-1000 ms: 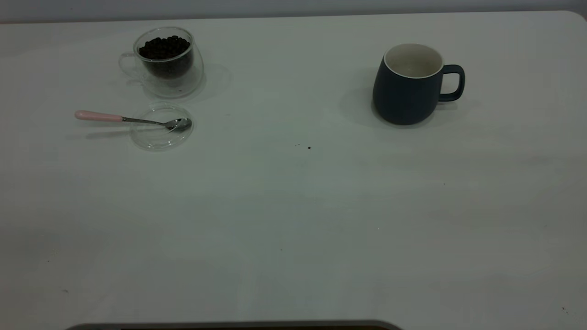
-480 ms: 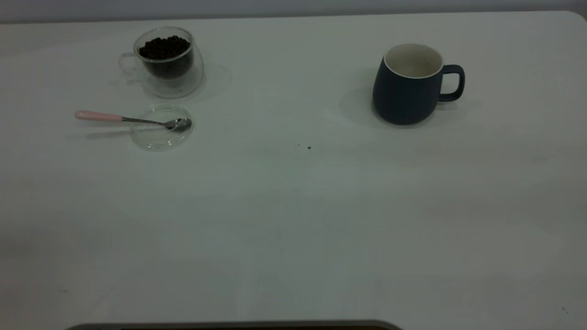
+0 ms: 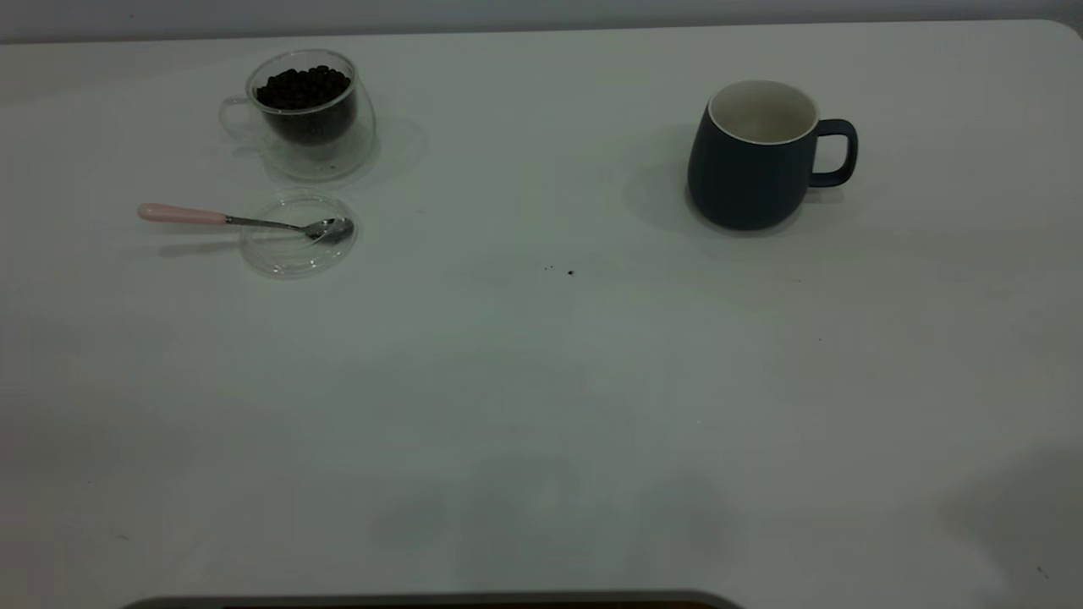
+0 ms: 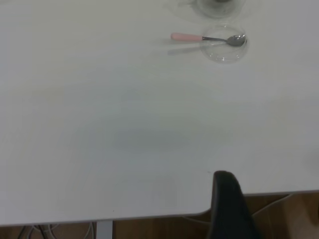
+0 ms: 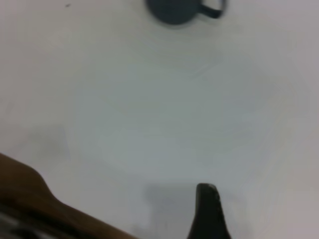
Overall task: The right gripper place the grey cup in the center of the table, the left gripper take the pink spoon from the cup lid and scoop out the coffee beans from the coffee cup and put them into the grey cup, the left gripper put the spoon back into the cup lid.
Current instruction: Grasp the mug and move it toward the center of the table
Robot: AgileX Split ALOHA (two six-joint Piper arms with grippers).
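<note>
Nothing has been moved yet, by the look of it: the grey cup [image 3: 755, 156] stands upright and empty on the white surface [image 3: 541, 406], well off to the right of the coffee cup [image 3: 309, 112] rather than in the middle, with its loop handle on the side turned away from the coffee cup. The coffee cup holds a heap of coffee beans [image 3: 303, 88] up to near its rim. Just in front of the coffee cup lies the clear cup lid [image 3: 298, 245], and the pink spoon [image 3: 245, 221] rests with its metal bowl on the lid and its pink handle reaching out past the lid's rim, on the side away from the grey cup. Neither arm appears in the exterior view. In each wrist view only one dark finger of that arm's own pincer shows, the left pincer [image 4: 230, 206] far from the lid and spoon, the right pincer [image 5: 208, 211] far from the grey cup, so I cannot tell whether either is released or clenched. The step in hand is judged to be the first: the right arm's reach for the grey cup. That calls for travelling across to it, taking it by the rim or handle, and carrying it level toward the middle, to a spot between its present place and the coffee cup.
</note>
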